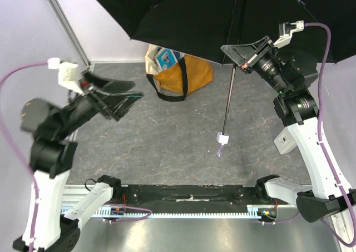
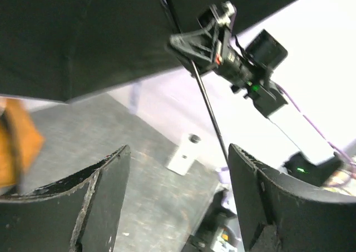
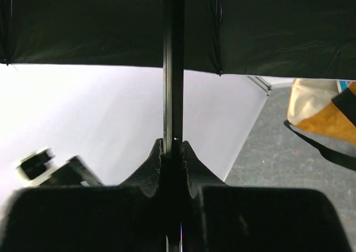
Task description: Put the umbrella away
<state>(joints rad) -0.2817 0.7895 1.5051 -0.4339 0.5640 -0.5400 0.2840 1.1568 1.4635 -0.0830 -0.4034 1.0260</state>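
Note:
The umbrella is open. Its canopy (image 1: 222, 13) shows a black underside across the top of the top view. The slim black shaft (image 1: 230, 96) slants down to a small lavender handle (image 1: 223, 138) and strap hanging above the table. My right gripper (image 1: 236, 54) is shut on the shaft just under the canopy. In the right wrist view its jaws (image 3: 173, 152) pinch the shaft (image 3: 173, 68). My left gripper (image 1: 129, 99) is open and empty at the left, far from the umbrella. The left wrist view (image 2: 178, 196) shows the shaft (image 2: 208, 107) between its fingers, at a distance.
A mustard-and-cream tote bag (image 1: 181, 71) with black straps stands at the back middle of the grey table (image 1: 167, 141). It also shows in the right wrist view (image 3: 322, 115). A small white block (image 1: 285, 142) sits by the right arm.

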